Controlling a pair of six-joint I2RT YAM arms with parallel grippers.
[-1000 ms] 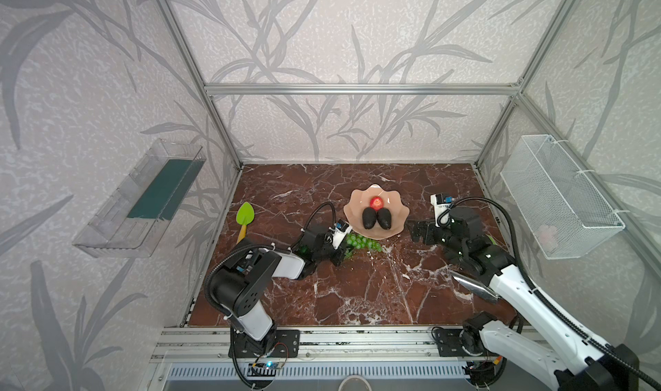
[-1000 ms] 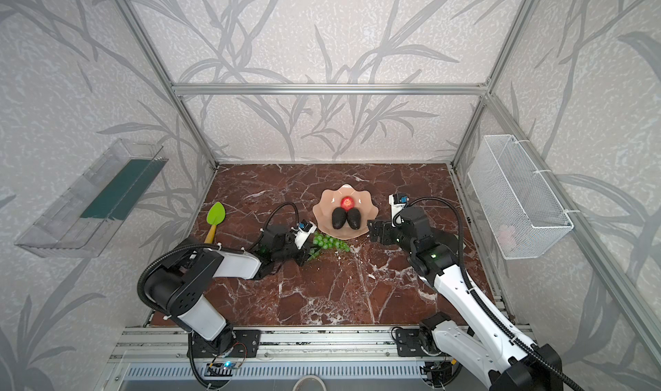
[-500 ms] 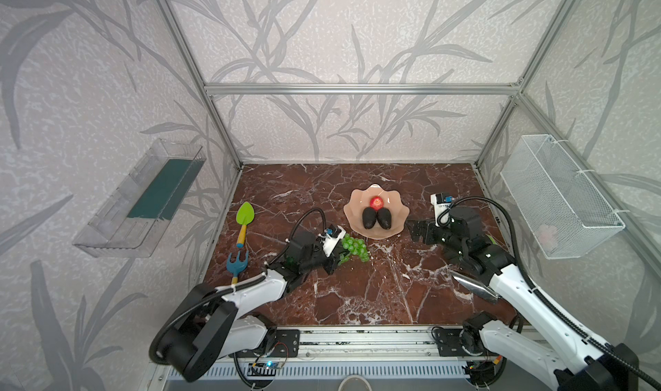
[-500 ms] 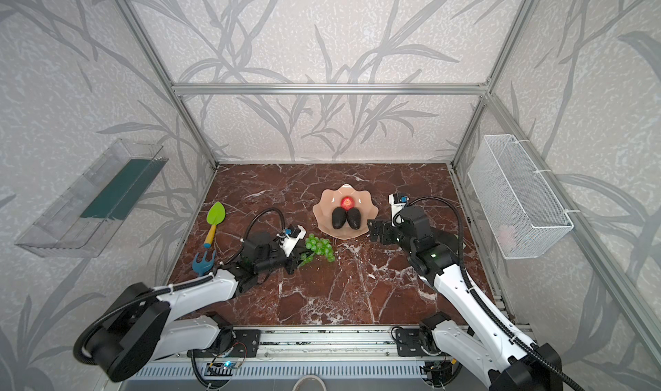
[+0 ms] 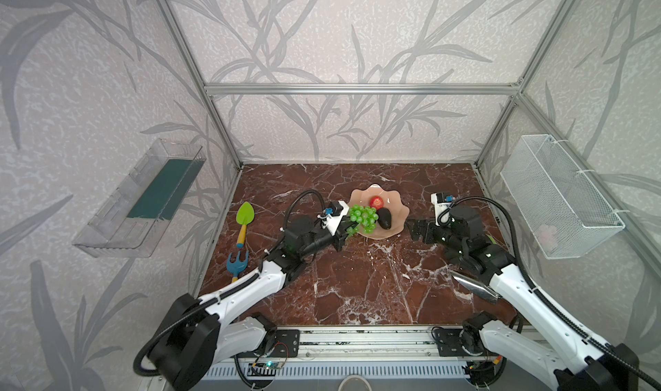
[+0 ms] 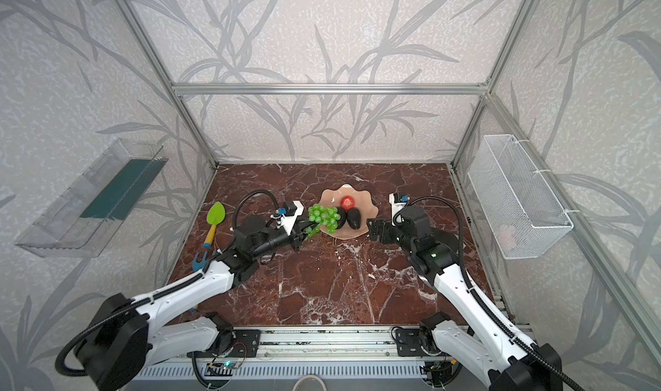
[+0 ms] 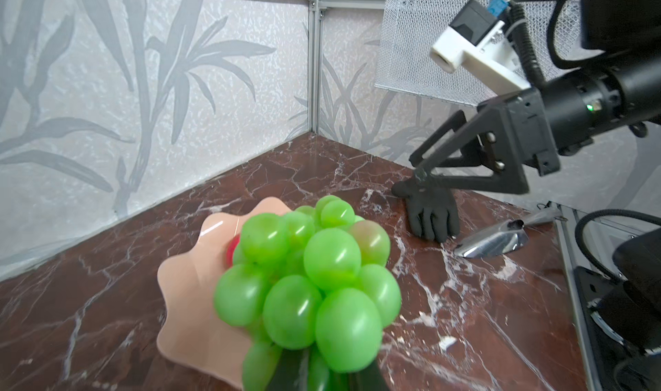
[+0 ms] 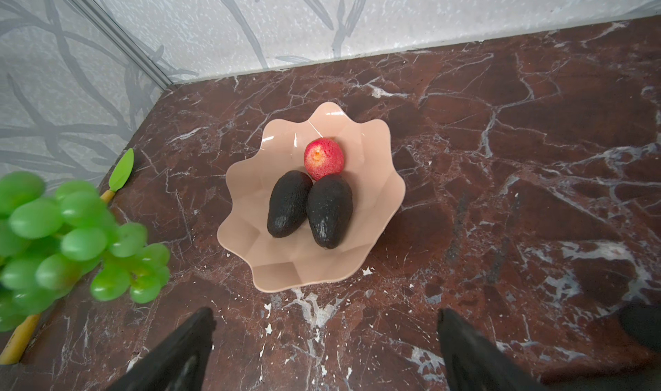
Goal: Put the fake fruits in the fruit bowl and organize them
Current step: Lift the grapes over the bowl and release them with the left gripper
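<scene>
While my left gripper [image 5: 346, 230] is clenched on the stem end of the bunch of bright green plastic grapes [image 5: 363, 215], both top views show that bunch lifted off the red-brown marble tabletop [image 5: 357, 282] at the near left edge of the glossy peach-pink bowl with the wavy scalloped rim [image 5: 400, 206]. From up there it overlaps the rim, but I cannot tell whether it is truly over the bowl. Inside the bowl the small red apple [image 5: 376, 202] lies towards the back, with the two dark pear-shaped avocados [image 6: 354, 218] in front of it, one partly hidden by the grapes. My right gripper [image 5: 412, 228] waits just beside the bowl's opposite edge, jaws spread and holding nothing. On my left wrist camera the grapes fill the foreground, my dark fingers [image 7: 291, 373] pinching beneath them, and the bowl sits beyond and below with a sliver of apple showing. On my right wrist camera the avocados lie side by side, touching, the apple against their far ends. The grapes float off to one side, apart from the rim, and my spread right fingers [image 8: 179, 353] frame bare marble short of the bowl. I judge three of the four fruits placed. The grapes are the last: they must pass over the rim and be let go in the free space beside the avocados, perhaps with a little tidying after.
</scene>
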